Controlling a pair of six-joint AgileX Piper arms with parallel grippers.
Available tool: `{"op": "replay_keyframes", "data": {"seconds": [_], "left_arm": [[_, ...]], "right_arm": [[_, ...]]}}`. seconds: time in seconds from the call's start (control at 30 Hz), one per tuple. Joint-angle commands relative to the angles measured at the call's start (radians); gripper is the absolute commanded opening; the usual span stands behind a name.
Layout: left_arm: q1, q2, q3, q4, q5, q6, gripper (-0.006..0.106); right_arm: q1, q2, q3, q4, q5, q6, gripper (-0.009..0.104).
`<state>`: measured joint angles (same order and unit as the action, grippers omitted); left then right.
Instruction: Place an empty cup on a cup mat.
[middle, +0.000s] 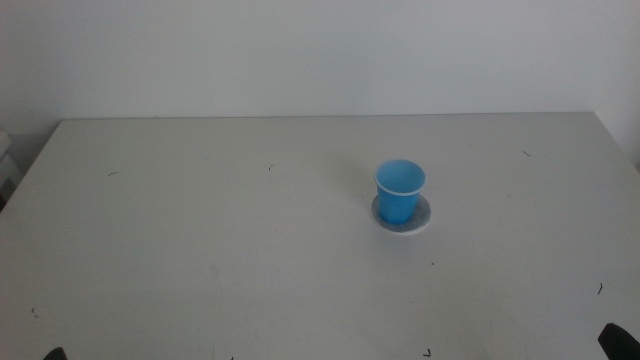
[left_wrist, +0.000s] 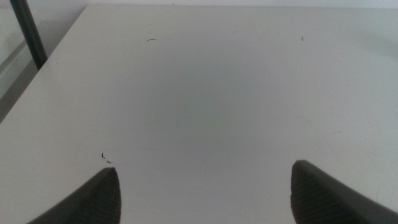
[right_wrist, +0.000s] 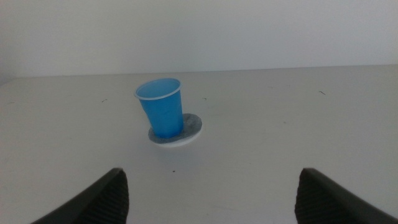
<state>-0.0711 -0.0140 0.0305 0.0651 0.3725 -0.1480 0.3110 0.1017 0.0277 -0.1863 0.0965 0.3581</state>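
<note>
So the table (middle: 200, 230) is a big pale slab with a few dark specks. The mat (middle: 421, 220) sits right of centre on it, and the cup (middle: 400, 190) stands upright on top, a bit off-centre toward the mat's left side in the right wrist view, so the job looks done to me. The cup looks like thin, light plastic, probably squashy and easy to tip, so I'd pinch it gently around the mid wall rather than the rim. Both tools are parked well back: left tool (left_wrist: 205, 193) with jaws spread wide over bare table, right tool (right_wrist: 211, 196) spread wide too, facing the cup, holding nothing.
</note>
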Motion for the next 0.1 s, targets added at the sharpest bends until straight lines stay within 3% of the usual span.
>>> {"op": "replay_keyframes", "data": {"seconds": [0.0, 0.07], "left_arm": [[0.001, -0.003, -0.006, 0.000, -0.067, -0.011, 0.105], [0.001, -0.003, -0.006, 0.000, -0.067, -0.011, 0.105]], "right_arm": [[-0.008, 0.009, -0.006, -0.008, -0.067, -0.009, 0.092], [-0.008, 0.009, -0.006, -0.008, -0.066, -0.009, 0.092]]}}
